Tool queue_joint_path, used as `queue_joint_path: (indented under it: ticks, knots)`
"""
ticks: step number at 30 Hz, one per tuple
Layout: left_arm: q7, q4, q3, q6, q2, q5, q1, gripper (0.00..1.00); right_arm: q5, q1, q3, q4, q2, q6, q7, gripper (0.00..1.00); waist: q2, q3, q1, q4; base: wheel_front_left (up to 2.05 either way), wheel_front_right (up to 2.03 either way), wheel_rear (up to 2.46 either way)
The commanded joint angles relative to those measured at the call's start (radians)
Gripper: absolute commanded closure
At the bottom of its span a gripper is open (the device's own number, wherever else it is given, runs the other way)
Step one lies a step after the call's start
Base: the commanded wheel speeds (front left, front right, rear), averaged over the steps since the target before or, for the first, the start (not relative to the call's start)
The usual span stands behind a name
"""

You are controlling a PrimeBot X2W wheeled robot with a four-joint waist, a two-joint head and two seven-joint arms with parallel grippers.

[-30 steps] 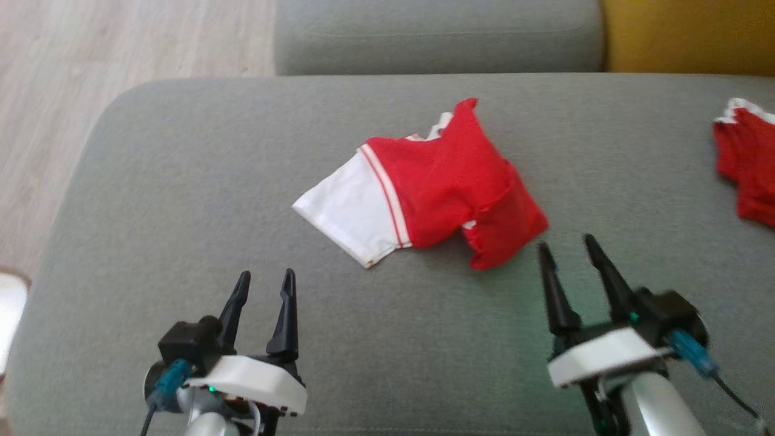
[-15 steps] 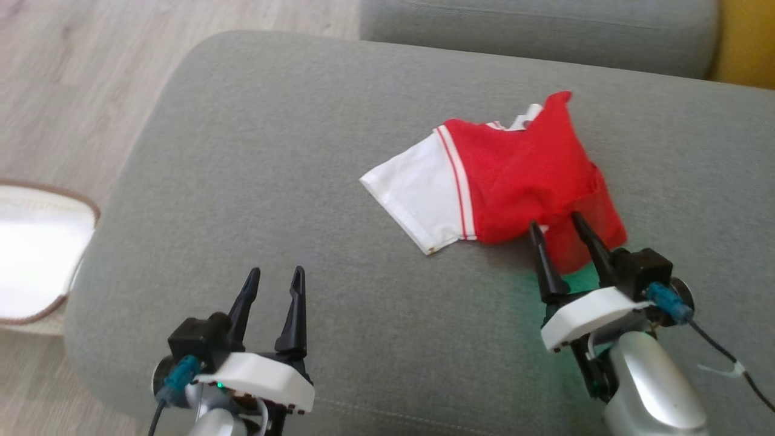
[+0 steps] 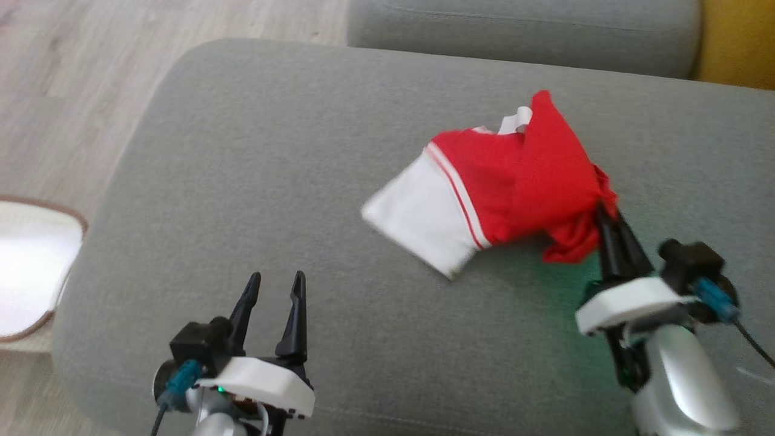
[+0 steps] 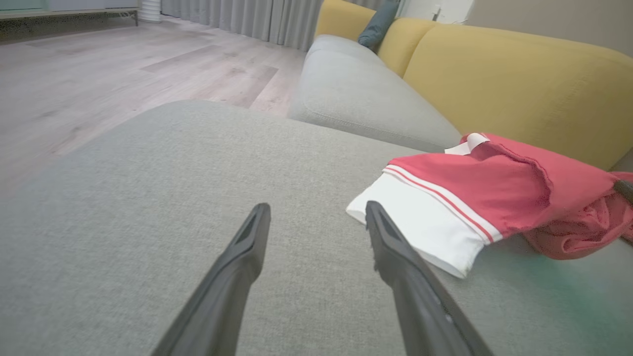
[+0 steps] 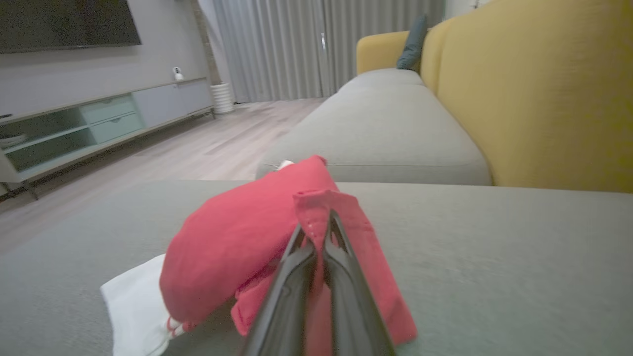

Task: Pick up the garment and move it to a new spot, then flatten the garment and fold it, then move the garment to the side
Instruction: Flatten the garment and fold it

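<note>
Red-and-white shirt (image 3: 521,175) on grey sofa (image 3: 242,181). Right gripper (image 5: 316,221) clamped on its red hem, clearest in right wrist view; left gripper (image 3: 277,277) spread, empty.

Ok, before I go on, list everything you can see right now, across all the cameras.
Garment: one, red with white sleeve, on the near cushion.
Seat cushions: two, grey, the near cushion under the garment, the far cushion behind it.
Sofa backrest: one, yellow, right of the far cushion.
Pillow: one, teal, far end of the sofa.
Floor: pale wood, left of the sofa.
Flat object: one, white with brown rim, on the floor.
Curtains: grey, far wall.
Low cabinet: one, grey-green, beneath a dark screen.
Left hand: open, over the near cushion.
Right hand: shut on the garment's red edge.
</note>
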Motion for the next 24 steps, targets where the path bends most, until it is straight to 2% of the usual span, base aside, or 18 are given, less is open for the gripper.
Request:
queue_joint_path:
  ticks: [1, 8, 14, 16, 18, 19, 20, 24]
  knots:
    - [-0.012, -0.029, 0.04, -0.007, -0.006, 0.011, -0.024, 0.0, -0.022, 0.022, -0.017, -0.054, -0.003, 0.007, -0.013, 1.0, 0.0, -0.008, -0.0001, -0.027, 0.0, 0.0, 0.0]
    - [-0.012, -0.031, 0.041, -0.012, -0.009, 0.016, -0.017, 0.0, -0.076, 0.111, -0.169, -0.12, -0.003, 0.007, 0.016, 1.0, 0.0, -0.005, -0.0001, -0.093, 0.0, 0.0, 0.0]
    - [-0.012, -0.031, 0.039, -0.015, -0.012, 0.021, -0.028, 0.0, -0.079, 0.109, -0.256, -0.12, -0.003, 0.007, 0.05, 1.0, 0.0, 0.015, -0.0001, -0.122, 0.0, 0.0, 0.0]
    - [-0.012, -0.03, 0.039, -0.017, -0.013, 0.022, -0.034, 0.0, -0.083, 0.094, -0.286, -0.104, -0.003, 0.007, 0.055, 0.62, 0.0, 0.023, -0.0001, -0.127, 0.0, 0.0, 0.0]
    - [-0.012, -0.028, 0.039, -0.019, -0.014, 0.023, -0.039, 0.0, -0.097, 0.079, -0.319, -0.085, -0.003, 0.007, 0.057, 0.47, 0.0, 0.029, -0.0001, -0.129, 0.0, 0.0, 0.0]
    - [-0.012, -0.028, 0.04, -0.019, -0.015, 0.024, -0.041, 0.0, -0.107, 0.071, -0.336, -0.077, -0.003, 0.007, 0.056, 0.1, 0.0, 0.032, -0.0001, -0.13, 0.0, 0.0, 0.0]
    - [-0.012, -0.027, 0.041, -0.02, -0.015, 0.024, -0.043, 0.0, -0.117, 0.064, -0.352, -0.067, -0.003, 0.007, 0.058, 0.0, 0.0, 0.034, -0.0001, -0.131, 0.0, 0.0, 0.0]
    - [-0.012, -0.024, 0.049, -0.021, -0.016, 0.025, -0.047, 0.0, -0.148, 0.046, -0.405, -0.05, -0.003, 0.007, 0.054, 0.0, 0.0, 0.036, -0.0001, -0.137, 0.0, 0.0, 0.0]
